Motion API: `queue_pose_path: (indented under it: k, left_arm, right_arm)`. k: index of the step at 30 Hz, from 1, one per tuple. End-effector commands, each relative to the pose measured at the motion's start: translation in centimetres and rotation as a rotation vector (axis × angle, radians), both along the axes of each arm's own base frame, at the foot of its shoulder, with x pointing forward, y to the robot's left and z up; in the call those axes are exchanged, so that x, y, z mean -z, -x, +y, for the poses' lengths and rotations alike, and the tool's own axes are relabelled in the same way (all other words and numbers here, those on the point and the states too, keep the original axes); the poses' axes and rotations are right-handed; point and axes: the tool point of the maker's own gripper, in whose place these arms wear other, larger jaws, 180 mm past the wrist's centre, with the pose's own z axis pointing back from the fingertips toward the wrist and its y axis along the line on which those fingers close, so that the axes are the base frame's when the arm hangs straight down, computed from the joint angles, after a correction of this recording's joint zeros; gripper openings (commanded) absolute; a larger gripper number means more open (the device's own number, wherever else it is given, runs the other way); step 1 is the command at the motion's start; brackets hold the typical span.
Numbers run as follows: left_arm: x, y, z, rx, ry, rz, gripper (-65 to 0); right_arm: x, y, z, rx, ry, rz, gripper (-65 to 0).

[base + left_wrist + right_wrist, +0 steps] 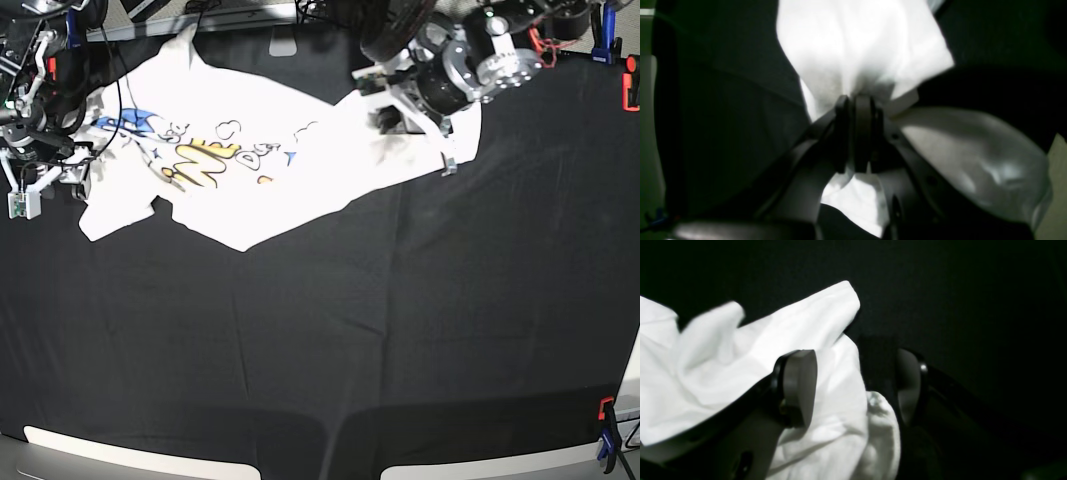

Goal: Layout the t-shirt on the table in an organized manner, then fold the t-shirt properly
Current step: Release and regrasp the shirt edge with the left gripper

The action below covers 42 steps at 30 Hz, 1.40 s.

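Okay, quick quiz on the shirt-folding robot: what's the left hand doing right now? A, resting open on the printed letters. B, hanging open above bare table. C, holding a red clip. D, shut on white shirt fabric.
D: in the left wrist view the left hand is pinched shut with white cloth of the t-shirt bunched between its fingers.

The left tool (858, 110) is pinched tight on a bunched fold of the white t-shirt (860, 50) above the black table (740, 100).
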Motion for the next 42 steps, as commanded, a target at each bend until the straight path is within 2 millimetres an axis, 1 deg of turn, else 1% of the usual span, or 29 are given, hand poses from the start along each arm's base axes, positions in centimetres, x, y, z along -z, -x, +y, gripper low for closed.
queue_pose_path:
  k: [1, 3, 7, 9, 10, 11, 12, 15, 17, 19, 23, 26, 30, 32, 34, 35, 37, 39, 40, 42]
  left_arm:
    - [-0.2, -0.7, 0.6, -0.004, -0.003, -0.025, -65.0]
    - [0.4, -0.7, 0.9, -0.013, -0.008, -0.015, -65.0]
    - [-0.1, -0.7, -0.4, -0.028, 0.053, -0.002, -65.0]
    - [-0.6, -0.9, -1.2, -0.056, 0.099, 0.000, -48.1]
    - [-0.9, -1.2, -1.5, -0.087, 0.126, -0.009, -40.7]
    - [-1.4, -1.8, -1.6, -0.131, 0.155, -0.028, -35.5]
    - [-1.8, -2.4, -1.7, -0.176, 0.178, -0.048, -32.5]
    - [-3.0, -4.4, -0.7, -0.310, 0.195, -0.141, -31.9]
    - [-3.6, -5.6, 0.5, -0.393, 0.160, -0.216, -31.9]
    - [-3.9, -6.1, 1.6, -0.422, 0.099, -0.273, -31.9]
    - [-4.2, -6.6, 2.6, -0.427, 0.033, -0.325, -31.9]
    - [-4.2, -6.5, 2.7, -0.430, 0.031, -0.321, -31.9]
    - [-3.8, -6.4, 3.4, -0.462, -0.002, -0.305, -32.0]
    - [-4.3, -6.1, 3.4, -0.476, 0.004, -0.298, -33.3]
    - [-5.6, -5.3, 2.2, -0.469, 0.086, -0.264, -33.5]
    - [-6.1, -4.5, 1.0, -0.447, 0.146, -0.224, -33.5]
    - [-7.0, -2.3, -2.0, -0.339, 0.256, -0.111, -33.4]
    - [-6.7, 0.0, -4.3, -0.228, 0.318, 0.012, -33.5]
    - [-6.3, 0.7, -4.9, -0.203, 0.326, 0.059, -33.5]
    - [-5.2, 1.0, -5.1, -0.207, 0.316, 0.094, -33.4]
  right_arm:
    - [-1.6, -0.9, -0.5, -0.007, 0.021, -0.049, -28.8]
    - [-1.6, -0.9, -0.5, -0.007, 0.021, -0.050, -28.8]
    - [-1.6, -0.9, -0.5, -0.007, 0.021, -0.050, -28.8]
    - [-1.6, -0.9, -0.5, -0.007, 0.021, -0.050, -28.8]
    - [-1.6, -0.9, -0.5, -0.007, 0.021, -0.050, -28.8]
    - [-1.6, -0.9, -0.5, -0.007, 0.021, -0.048, -28.8]
    - [-1.6, -0.8, -0.5, -0.007, 0.021, -0.046, -28.8]
    - [-1.6, -0.8, -0.5, -0.007, 0.021, -0.044, -28.8]
    - [-1.5, -0.8, -0.5, -0.006, 0.021, -0.039, -28.8]
    - [-1.5, -0.7, -0.5, -0.006, 0.021, -0.038, -28.8]
    - [-1.5, -0.8, -0.5, -0.006, 0.021, -0.038, -28.8]
    - [-1.5, -0.8, -0.5, -0.006, 0.021, -0.038, -28.8]
    - [-1.5, -0.7, -0.5, -0.005, 0.020, -0.037, -28.8]
    - [-1.5, -0.8, -0.5, -0.005, 0.020, -0.038, -28.8]
    - [-1.5, -0.8, -0.5, -0.006, 0.020, -0.039, -28.8]
    - [-1.5, -0.8, -0.5, -0.006, 0.020, -0.040, -28.8]
    - [-1.5, -0.8, -0.5, -0.006, 0.020, -0.039, -28.8]
    - [-1.5, -0.8, -0.5, -0.006, 0.020, -0.039, -28.8]
    - [-1.5, -0.8, -0.5, -0.005, 0.020, -0.039, -28.8]
    - [-1.5, -0.8, -0.5, -0.006, 0.020, -0.038, -28.8]
